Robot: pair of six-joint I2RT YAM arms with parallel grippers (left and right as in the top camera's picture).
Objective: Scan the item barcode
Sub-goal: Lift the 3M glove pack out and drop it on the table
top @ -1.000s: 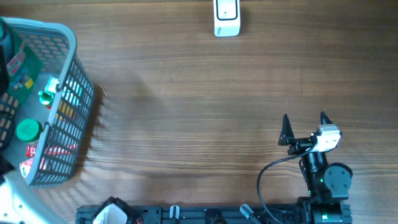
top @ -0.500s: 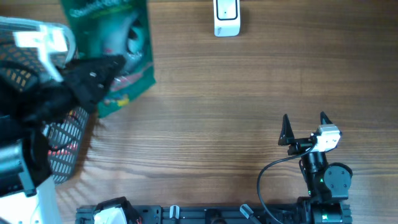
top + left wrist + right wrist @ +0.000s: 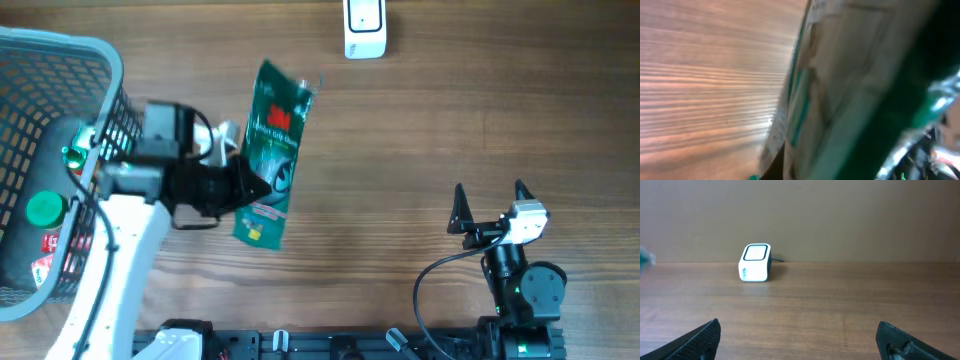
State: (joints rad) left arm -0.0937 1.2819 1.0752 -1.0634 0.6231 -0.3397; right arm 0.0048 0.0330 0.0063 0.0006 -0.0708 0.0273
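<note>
Where the left arm reaches out from the near left, the green packet (image 3: pixel 275 150) is held over the wooden table (image 3: pixel 420 130), its long side running near to far and leaning a little right at the far end. The left gripper (image 3: pixel 243 187) pinches it by its left edge, toward the near end, with the fingers pressed together on the thin film. In the left wrist view the packet is only a blur. To the left stands the grey mesh basket (image 3: pixel 105 70), with a green-capped item (image 3: pixel 45 209) inside. The white scanner (image 3: pixel 365 28) sits at the far edge, right of the packet and well apart from it. At the near right, the right gripper (image 3: pixel 490 203) has its fingers spread wide around nothing.
</note>
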